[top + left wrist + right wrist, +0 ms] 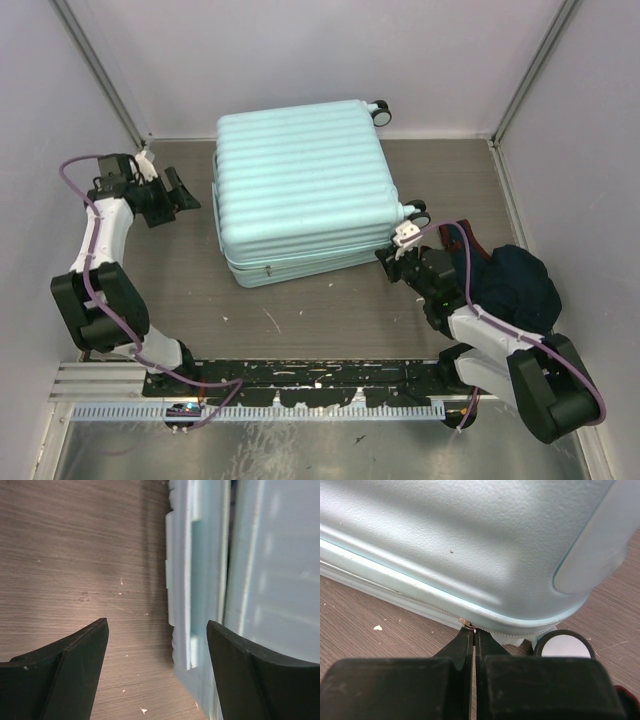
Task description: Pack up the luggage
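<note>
1. Mint-blue and ribbed, the hard-shell suitcase (300, 190) is lying closed and flat on the brown wooden table (300, 315).
2. The right gripper (472, 634) is pinching tight on the small coppery zipper pull (465, 623) at the near wheel corner. The left gripper (157, 625) is hanging wide and empty.
3. Unzipping is likely beginning, and the next move is calling for the left gripper to close on the suitcase's left side.

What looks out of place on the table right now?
The suitcase lies closed and slightly askew, while a dark bundle of clothes sits outside it, to its right. Odd for packing: nothing can go in yet. The right pincer is shut on the zipper tab at the near corner.
</note>
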`<state>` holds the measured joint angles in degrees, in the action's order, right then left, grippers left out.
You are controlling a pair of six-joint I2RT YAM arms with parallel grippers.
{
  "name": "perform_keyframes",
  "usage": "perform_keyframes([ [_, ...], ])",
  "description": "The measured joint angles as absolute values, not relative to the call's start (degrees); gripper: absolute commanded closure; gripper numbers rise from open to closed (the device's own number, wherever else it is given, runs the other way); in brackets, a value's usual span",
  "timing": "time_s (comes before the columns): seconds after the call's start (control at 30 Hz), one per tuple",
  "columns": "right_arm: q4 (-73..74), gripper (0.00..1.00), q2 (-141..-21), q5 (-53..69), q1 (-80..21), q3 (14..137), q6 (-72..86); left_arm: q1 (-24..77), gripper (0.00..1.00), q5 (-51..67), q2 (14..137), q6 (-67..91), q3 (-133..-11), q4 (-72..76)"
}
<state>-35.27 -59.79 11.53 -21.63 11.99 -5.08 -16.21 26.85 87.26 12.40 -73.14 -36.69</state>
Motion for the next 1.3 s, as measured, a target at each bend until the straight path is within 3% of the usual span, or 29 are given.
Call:
perform_keyframes([
  [0.4, -34.09, 0.99, -60.01, 11.62, -21.65, 12.67, -7.27, -9.5, 0.36, 25.28, 98.8, 12.62, -72.75, -36.1],
  [0.6, -32.77, 0.99, -59.96, 11.64, -21.67, 13.21, -8.88, -7.53, 0.66, 24.4, 100.95, 12.53, -72.73, -35.24],
  [0.7, -31.55, 0.99, -59.48, 11.64, -21.69, 13.56, -10.09, -6.92, 0.98, 25.39, 101.54, 12.73, -73.45, -35.44],
  [0.73, -31.27, 0.99, -59.2, 11.66, -21.63, 13.56, -10.61, -6.57, 1.0, 25.45, 101.69, 12.69, -74.0, -35.88],
  [1.03, -29.1, 0.99, -56.97, 19.77, -12.03, 13.56, -13.41, -6.04, 1.0, 22.72, 105.36, 11.84, -80.23, -43.55],
  [1.3, -28.8, 0.99, -57.71, 35.35, -1.87, 13.76, -14.63, -6.04, 1.0, 22.72, 109.67, 9.69, -86.46, -50.24],
])
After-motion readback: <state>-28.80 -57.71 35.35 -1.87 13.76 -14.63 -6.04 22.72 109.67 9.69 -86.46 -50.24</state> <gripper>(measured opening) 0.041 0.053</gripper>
